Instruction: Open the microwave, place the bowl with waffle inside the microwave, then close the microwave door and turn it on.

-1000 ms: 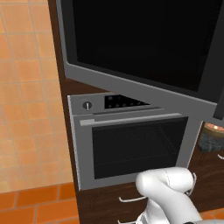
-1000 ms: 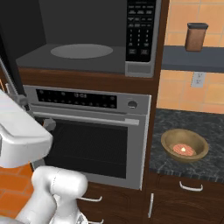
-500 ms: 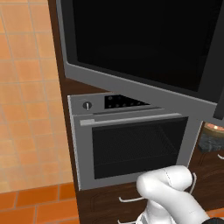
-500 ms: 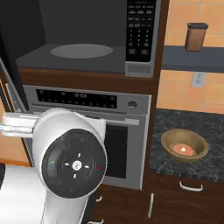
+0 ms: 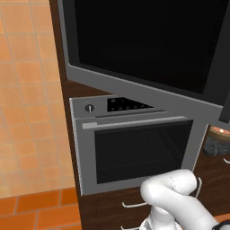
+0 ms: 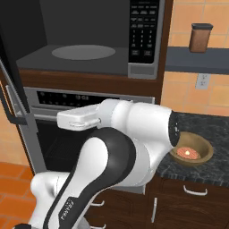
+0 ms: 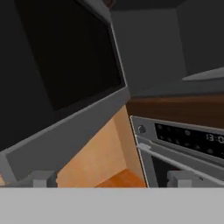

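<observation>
The microwave (image 6: 89, 58) stands open, its grey cavity and round turntable (image 6: 82, 52) bare, with the keypad strip (image 6: 144, 27) on the right. The microwave door (image 5: 148, 45) is swung out wide; in the right base view the microwave door (image 6: 10, 76) is edge-on at the left with its dark handle. On the dark counter sits the bowl with waffle (image 6: 193, 153), its left rim hidden behind my arm (image 6: 134, 129). In the hand view my gripper (image 7: 111, 179) is open and holds nothing, its fingertips (image 7: 43, 178) wide apart, facing the door's lower edge (image 7: 65, 127).
A steel oven (image 5: 139, 148) with a horizontal bar handle sits under the microwave, and drawers (image 6: 192, 197) lie below the granite counter (image 6: 214, 134). A brown canister (image 6: 200, 38) stands on a shelf at the upper right. The orange tiled wall (image 5: 27, 112) is to the left.
My arm has swung up and across the oven front in the right base view, passing close to the camera half a second ago. The door and bowl have not moved.
</observation>
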Controlling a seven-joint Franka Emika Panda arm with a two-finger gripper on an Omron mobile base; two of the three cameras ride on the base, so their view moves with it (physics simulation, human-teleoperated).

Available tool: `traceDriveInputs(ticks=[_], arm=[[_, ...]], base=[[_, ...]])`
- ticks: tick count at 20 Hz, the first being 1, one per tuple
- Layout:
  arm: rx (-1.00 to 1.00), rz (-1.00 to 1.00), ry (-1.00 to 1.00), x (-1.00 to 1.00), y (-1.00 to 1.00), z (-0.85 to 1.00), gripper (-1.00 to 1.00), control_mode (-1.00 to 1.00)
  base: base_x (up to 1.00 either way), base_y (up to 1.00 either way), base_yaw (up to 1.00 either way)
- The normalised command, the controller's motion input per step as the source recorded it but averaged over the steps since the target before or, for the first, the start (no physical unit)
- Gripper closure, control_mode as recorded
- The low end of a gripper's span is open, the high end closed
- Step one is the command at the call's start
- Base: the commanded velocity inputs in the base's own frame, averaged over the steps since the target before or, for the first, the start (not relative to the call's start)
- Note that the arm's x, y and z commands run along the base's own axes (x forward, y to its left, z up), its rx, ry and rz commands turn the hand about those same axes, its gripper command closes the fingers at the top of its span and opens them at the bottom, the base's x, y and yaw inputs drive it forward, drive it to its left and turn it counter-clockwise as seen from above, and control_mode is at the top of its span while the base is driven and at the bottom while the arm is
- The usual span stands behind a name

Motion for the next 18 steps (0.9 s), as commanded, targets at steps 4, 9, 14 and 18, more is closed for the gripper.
traceDriveInputs(ticks=[4, 9, 14, 18], arm=[[0.01, 0.00, -0.05, 0.71, 0.03, -0.23, -1.00, -1.00], [0.09, 0.10, -0.01, 0.79, 0.10, -0.05, -1.00, -1.00], [0.09, 0.18, 0.00, 0.72, 0.40, -0.02, -1.00, -1.00], [0.02, 0.18, -0.01, 0.02, 0.67, 0.00, -1.00, -1.00]], base=[[0.00, 0.00, 0.00], [0.00, 0.00, 0.00], [0.00, 0.00, 0.00], [0.00, 0.00, 0.00]])
